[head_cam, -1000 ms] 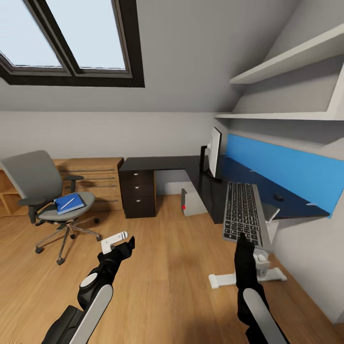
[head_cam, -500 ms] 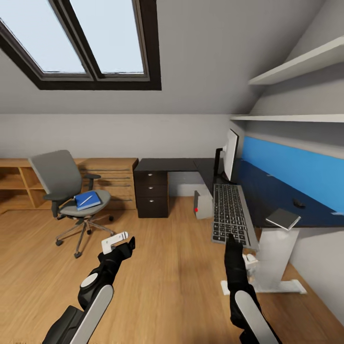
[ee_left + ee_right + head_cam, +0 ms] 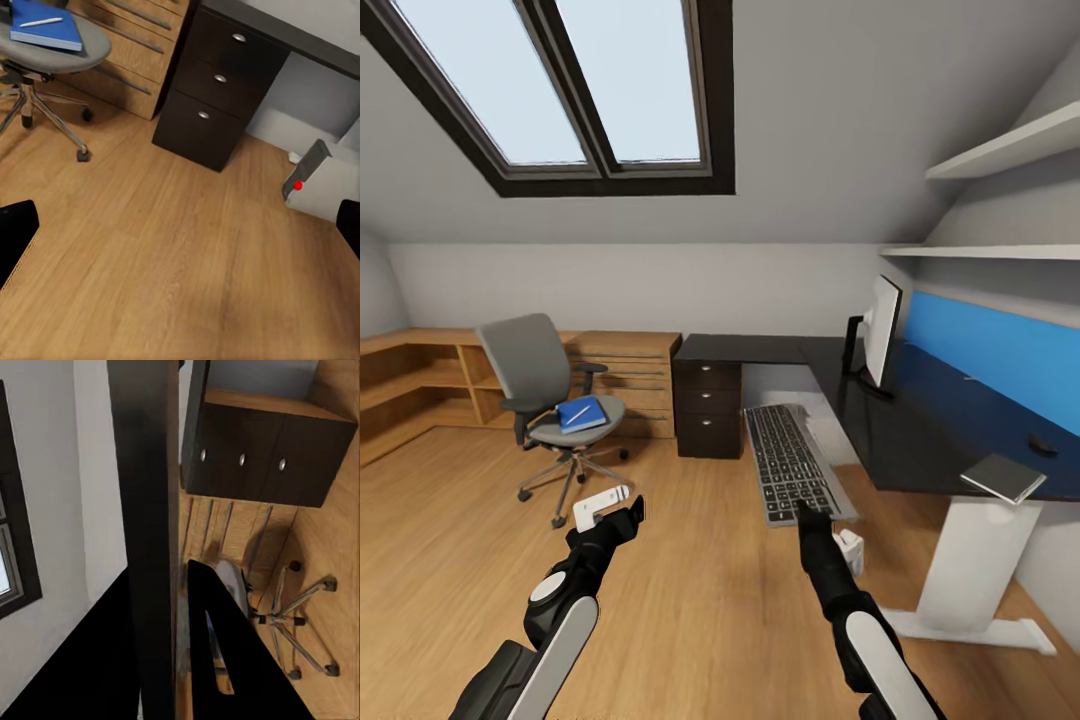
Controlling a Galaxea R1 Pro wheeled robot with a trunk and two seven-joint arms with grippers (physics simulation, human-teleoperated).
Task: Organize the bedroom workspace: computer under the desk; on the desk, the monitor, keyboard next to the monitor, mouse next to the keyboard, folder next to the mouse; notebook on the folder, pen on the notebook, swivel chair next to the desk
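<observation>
The keyboard [image 3: 790, 462] is clamped by the right gripper [image 3: 807, 515] for delivery to the desk [image 3: 920, 440] at two o'clock, while the left gripper [image 3: 603, 506] is held spread, empty.

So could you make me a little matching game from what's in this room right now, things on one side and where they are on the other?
Things:
1. keyboard
2. folder
3. monitor
4. notebook

Places:
A. on the swivel chair seat
B. upright on the desk
C. held by the right end effector, off the desk
D. flat at the desk's near corner

Pairs: 1-C, 2-A, 3-B, 4-D
</observation>
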